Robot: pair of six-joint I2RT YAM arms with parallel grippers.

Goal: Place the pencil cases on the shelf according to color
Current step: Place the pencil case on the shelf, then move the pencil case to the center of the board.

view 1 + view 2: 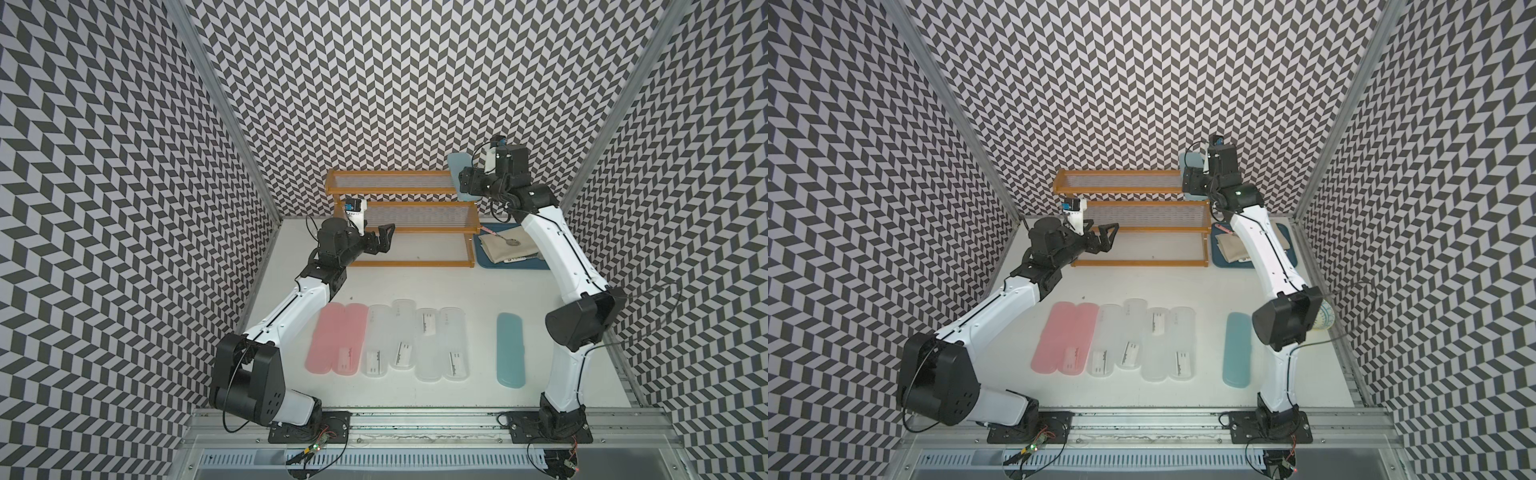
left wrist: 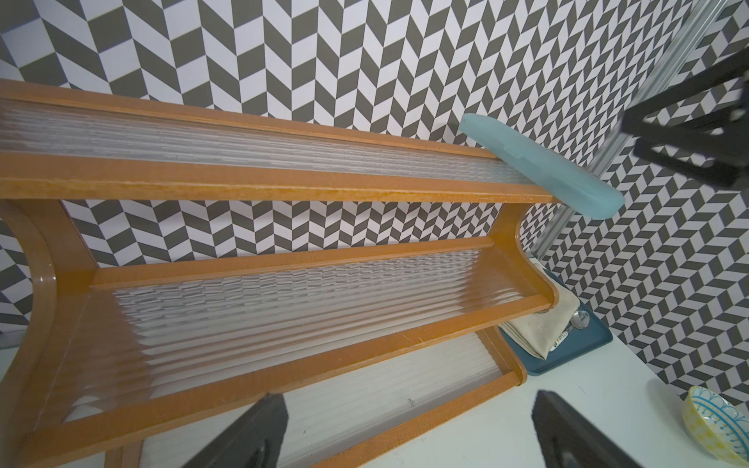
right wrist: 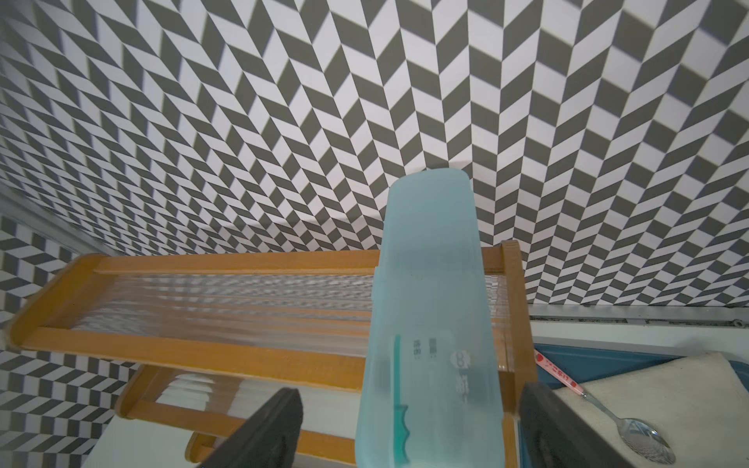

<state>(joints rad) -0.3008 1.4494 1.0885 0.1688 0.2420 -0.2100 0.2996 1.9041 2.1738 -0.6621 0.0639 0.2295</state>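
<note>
**Placement status: one up, seven down**

Nearest, the desk [image 1: 415, 282] carries two pink cases [image 1: 336, 338], four clear cases [image 1: 415, 340] and the near blue case [image 1: 510, 351]. Beyond, the left end effector [image 1: 383, 239] hovers wide open and empty before the shelf [image 1: 390, 191]. Farthest, the far blue case [image 2: 539, 166] lies across the top tier's right end. The right end effector [image 3: 409, 395] straddles it, jaws parted, not gripping.
</note>
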